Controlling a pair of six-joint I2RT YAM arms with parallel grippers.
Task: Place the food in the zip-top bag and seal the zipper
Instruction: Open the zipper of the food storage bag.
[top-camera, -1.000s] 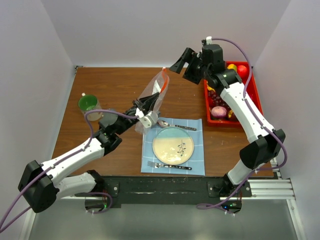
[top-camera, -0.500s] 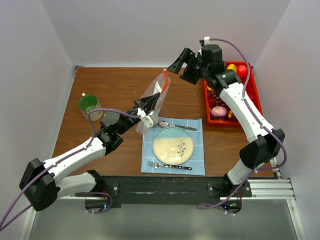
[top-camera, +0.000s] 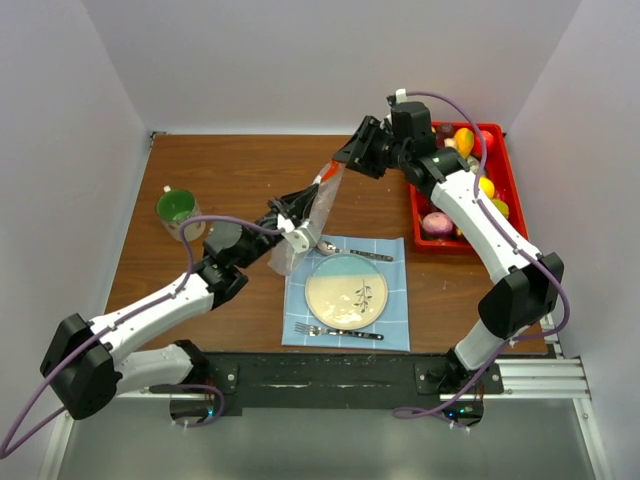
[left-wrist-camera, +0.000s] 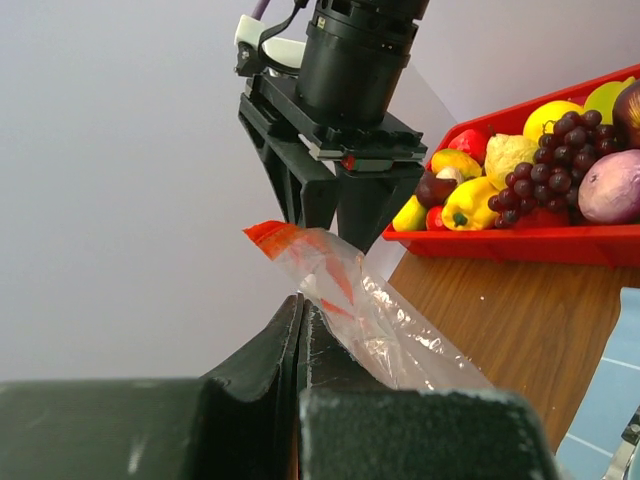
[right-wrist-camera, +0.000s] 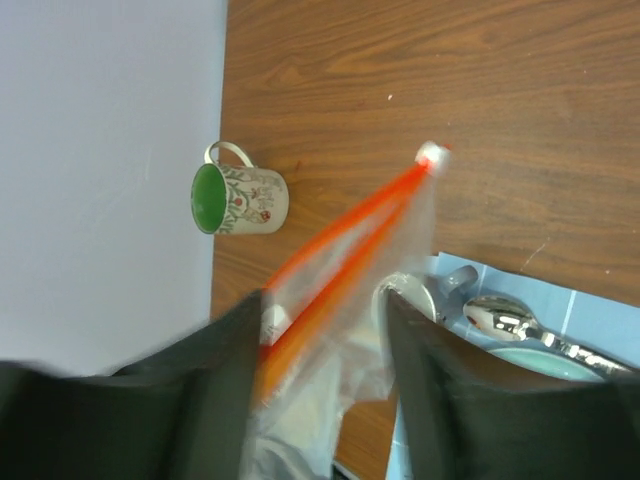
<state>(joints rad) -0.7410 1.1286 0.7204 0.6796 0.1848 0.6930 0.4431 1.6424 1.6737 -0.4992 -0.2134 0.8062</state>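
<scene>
The clear zip-top bag (top-camera: 318, 208) hangs upright over the table, and my left gripper (top-camera: 288, 213) is shut on its lower side edge (left-wrist-camera: 380, 320). The orange-red zipper (top-camera: 326, 178) runs along its raised top edge. My right gripper (top-camera: 346, 157) is at that top edge. In the right wrist view its jaws (right-wrist-camera: 325, 295) stand apart, with the zipper (right-wrist-camera: 335, 255) and the bag mouth between them. The left finger is close against the strip. The food (top-camera: 462, 175), with purple grapes (left-wrist-camera: 545, 180), yellow peppers and red pieces, lies in the red tray (top-camera: 412, 215) at the right.
A plate (top-camera: 345, 290) sits on a blue placemat (top-camera: 297, 325), with a spoon (top-camera: 345, 250) behind it and a fork (top-camera: 340, 332) in front. A green-lined mug (top-camera: 178, 208) stands at the left. White walls close in the table.
My right gripper has swung left and down from beside the tray to the bag's top edge, and its jaws have narrowed around the zipper. The left gripper still holds the bag.
</scene>
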